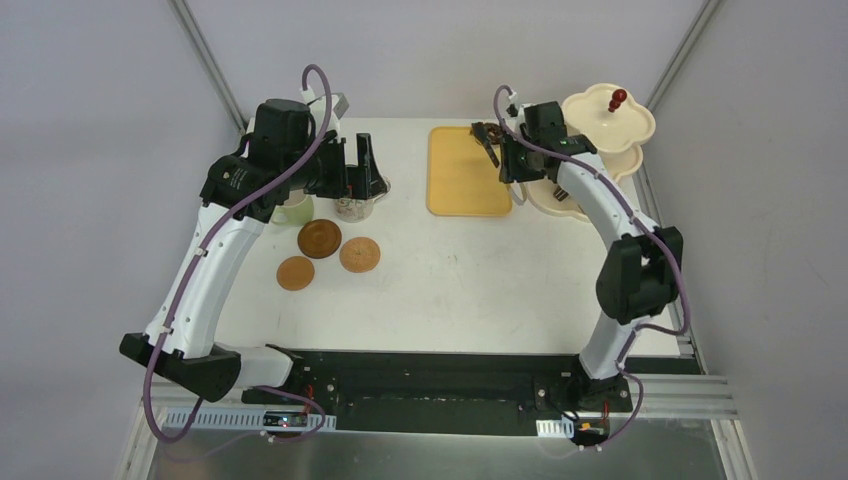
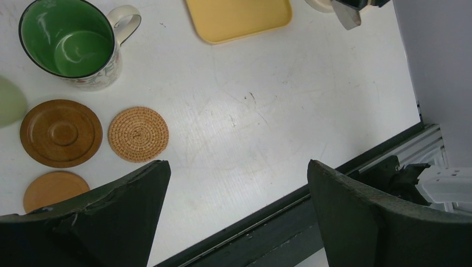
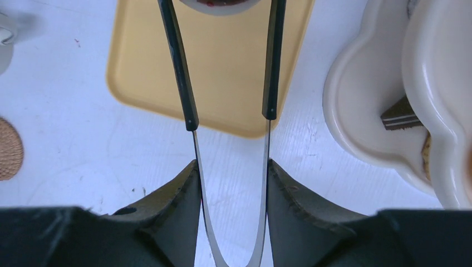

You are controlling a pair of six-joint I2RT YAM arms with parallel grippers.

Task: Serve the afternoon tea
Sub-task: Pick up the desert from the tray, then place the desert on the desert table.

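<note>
Right tool is squeezed tight on the black tongs, gripping them near their bend, so the two long blades run straight ahead of it, away from the wrist. Out at the blade tips sits a small round toy pastry with a cream rim, apparently pinched between them, over the far part of the yellow rectangular tray. Here is what matters: the cream three-tier stand with the red knob lies off to the right of those tips, close beside the tray's right edge, and a lower scalloped tier already carries a striped brown pastry. So the carry looks like a sideways swing to the right, across the tongs' long axis, and the right arm is plainly the nearer one. On the other side, the left tool hangs with fingers wide apart, nothing between them, above the white table, the green-lined patterned mug and three round brown coasters near it.
</note>
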